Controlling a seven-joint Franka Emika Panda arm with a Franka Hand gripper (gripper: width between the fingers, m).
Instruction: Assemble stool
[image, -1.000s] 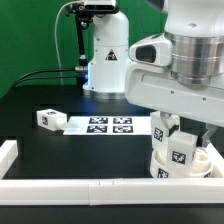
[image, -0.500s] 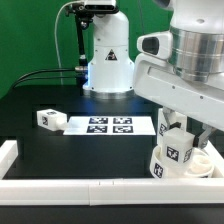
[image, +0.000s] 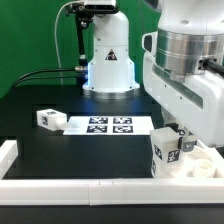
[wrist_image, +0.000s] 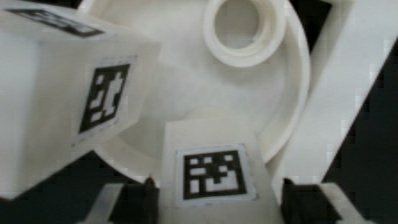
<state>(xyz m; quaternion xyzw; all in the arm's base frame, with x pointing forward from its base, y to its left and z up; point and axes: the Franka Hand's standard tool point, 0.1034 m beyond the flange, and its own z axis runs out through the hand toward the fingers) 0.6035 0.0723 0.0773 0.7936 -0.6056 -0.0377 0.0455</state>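
Stool seat (wrist_image: 267, 105), a round white disc, lies directly under my pincer (wrist_image: 217, 197). Partly closed, the pincer grips the held leg (wrist_image: 214, 165), tag showing, above that disc. The second leg (wrist_image: 71, 100) stands just beside it, and the loose leg (image: 47, 118) rests well apart on the worktop (image: 60, 150).

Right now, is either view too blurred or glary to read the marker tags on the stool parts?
Exterior view: evenly lit and sharp; tags on the marker board and the loose leg are distinct, though the near standing leg hides part of the seat. Wrist view: soft focus; the tag on the gripped leg is legible, the nearer leg is blurred, the seat bright with little detail.
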